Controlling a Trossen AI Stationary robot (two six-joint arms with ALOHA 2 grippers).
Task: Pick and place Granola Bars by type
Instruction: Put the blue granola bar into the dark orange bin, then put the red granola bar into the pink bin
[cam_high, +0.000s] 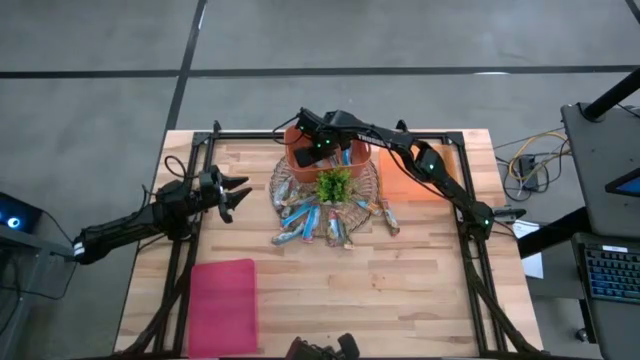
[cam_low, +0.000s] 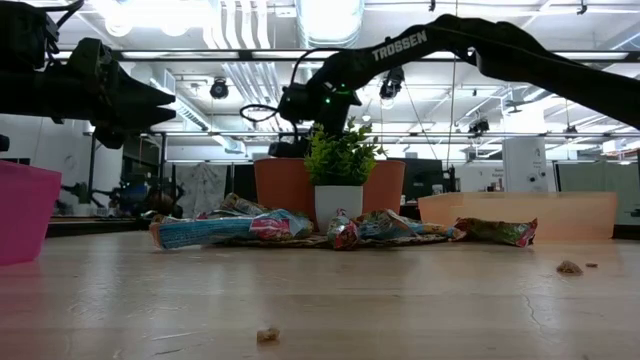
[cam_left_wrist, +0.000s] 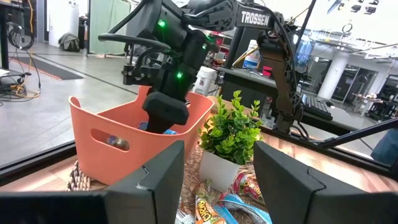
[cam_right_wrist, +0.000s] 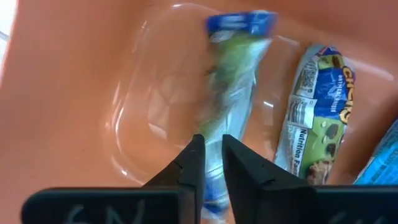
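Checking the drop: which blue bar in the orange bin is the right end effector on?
The blurred bar between its fingers; the other blue bar lies beside it.

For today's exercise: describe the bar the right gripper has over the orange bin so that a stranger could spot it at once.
Find the orange bin at the table's far edge, behind the small green plant. The right gripper reaches into it, letting go of a blue-and-white wrapped bar that looks blurred. Unlike the blue bar lying flat on the bin floor beside it, this one is just being let go.
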